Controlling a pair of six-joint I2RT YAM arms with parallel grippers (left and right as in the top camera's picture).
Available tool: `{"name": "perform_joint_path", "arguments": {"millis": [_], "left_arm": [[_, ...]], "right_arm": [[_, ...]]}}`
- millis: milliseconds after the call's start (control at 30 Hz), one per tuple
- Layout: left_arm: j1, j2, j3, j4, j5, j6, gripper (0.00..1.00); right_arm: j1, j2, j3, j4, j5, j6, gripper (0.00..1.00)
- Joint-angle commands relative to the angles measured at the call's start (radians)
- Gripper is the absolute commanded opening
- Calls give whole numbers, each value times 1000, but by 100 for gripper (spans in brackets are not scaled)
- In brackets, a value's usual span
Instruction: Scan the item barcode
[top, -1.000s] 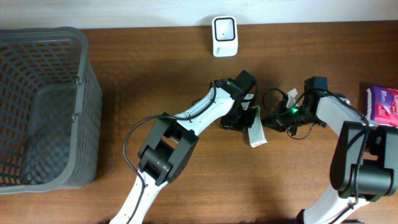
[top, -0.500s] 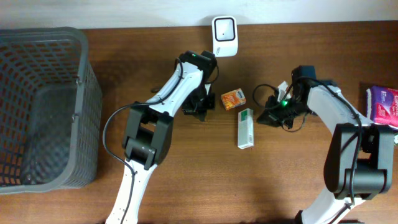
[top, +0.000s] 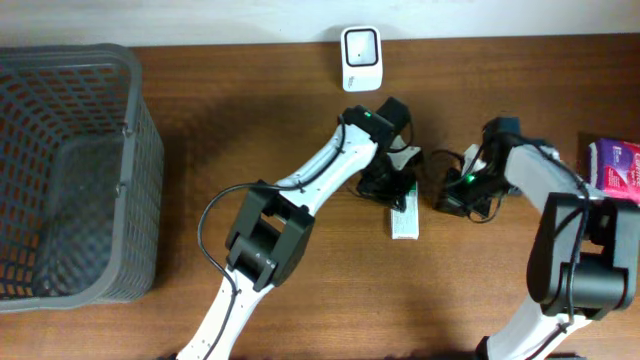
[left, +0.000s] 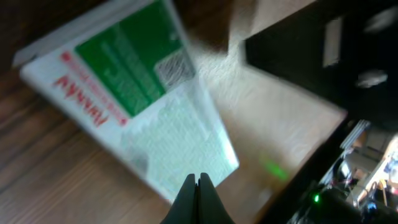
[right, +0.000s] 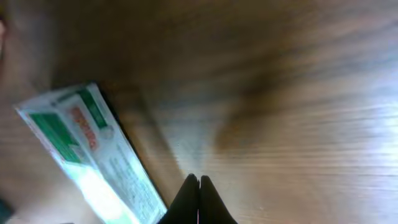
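Green-white box (left: 143, 106) lies just ahead of left gripper (left: 199, 182).

Grey mesh basket (top: 62, 170) stands well out to the left of the left claw (top: 397, 192), at the counter's (top: 300, 310) left end, open side up. Pink-purple packet (top: 616, 170) lies well right of the right claw (top: 451, 196), cut off by the frame edge. Counter is brown woodgrain.

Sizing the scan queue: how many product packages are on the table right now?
2. A green-and-white box lies flat mid-table; a pink pack sits at the right edge, partly cut off by the frame. Others may be hidden from the overhead view.
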Motion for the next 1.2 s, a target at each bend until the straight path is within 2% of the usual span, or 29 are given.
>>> {"name": "perform_joint_path", "arguments": {"millis": [0, 133, 267, 300, 367, 433, 467, 500, 600, 667, 767, 900, 967, 1067, 1167], "left_arm": [[-8, 26, 10, 10, -83, -120, 0], [8, 124, 5, 27, -84, -121, 0], [25, 140, 6, 2, -84, -120, 0], [34, 140, 16, -31, -83, -113, 0], [59, 127, 101, -167, -76, 1, 0], [87, 110, 159, -228, -77, 4, 0], [112, 109, 165, -256, -138, -35, 0], [117, 109, 140, -247, -182, -61, 0], [79, 109, 41, -117, -134, -76, 0], [31, 109, 25, -22, -112, -134, 0], [-12, 109, 25, 22, -110, -166, 0], [-12, 109, 25, -12, -214, -165, 0], [-4, 106, 27, -61, -219, -162, 0], [64, 89, 27, -148, -258, -162, 0], [97, 87, 27, -176, -254, -162, 0]], "right_arm": [[10, 2, -62, 47, -81, -9, 4], [11, 2, -67, 59, -91, 17, 4], [31, 2, -70, 108, -159, 42, 4], [45, 2, -70, 125, -156, 43, 4], [63, 2, -70, 136, -90, 77, 4], [63, 2, -70, 137, -91, 78, 4], [63, 2, -70, 137, -93, 78, 4], [63, 2, -70, 137, -114, 78, 4], [77, 2, -70, 137, -115, 89, 4], [102, 2, -70, 138, -193, 89, 4], [108, -6, -55, 130, -297, 89, 4], [108, -77, -5, 42, -298, 69, 4], [108, -79, -5, 38, -280, 61, 4], [107, -79, 66, -95, -92, 37, 4], [108, -79, 127, -175, -174, -19, 4]]}}
